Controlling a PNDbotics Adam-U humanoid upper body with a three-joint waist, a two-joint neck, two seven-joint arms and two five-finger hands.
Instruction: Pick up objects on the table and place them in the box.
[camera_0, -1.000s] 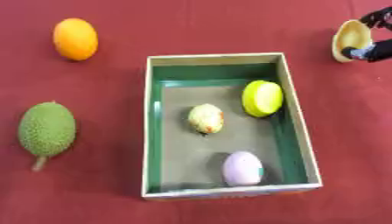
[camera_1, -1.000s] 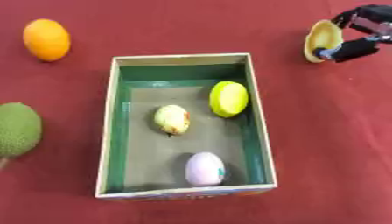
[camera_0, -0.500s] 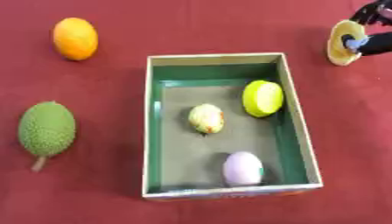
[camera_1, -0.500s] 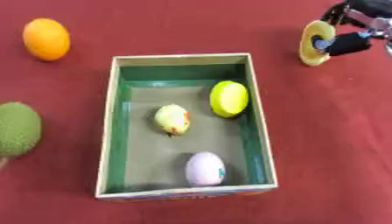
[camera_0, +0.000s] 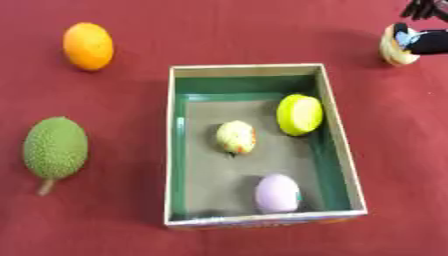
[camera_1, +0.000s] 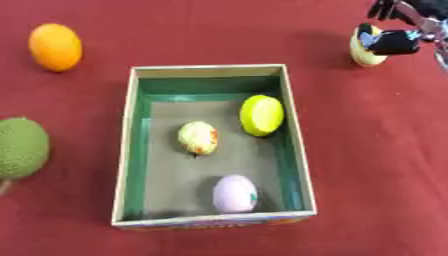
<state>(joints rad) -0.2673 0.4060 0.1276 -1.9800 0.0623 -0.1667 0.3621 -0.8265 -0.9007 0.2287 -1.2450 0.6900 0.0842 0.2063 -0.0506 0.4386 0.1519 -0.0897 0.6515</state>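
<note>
**Right hand at the yellow bowl, far right**

No writing can be read. The right hand has its thumb over a pale yellow bowl — far right of the box, outside it. The box sits mid-table on a red cloth.

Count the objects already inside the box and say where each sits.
3. A yellow-green round one by the right wall of the box, a pale yellow speckled one near the middle, and a lilac egg-shaped one near the front wall. None looks hidden.
</note>
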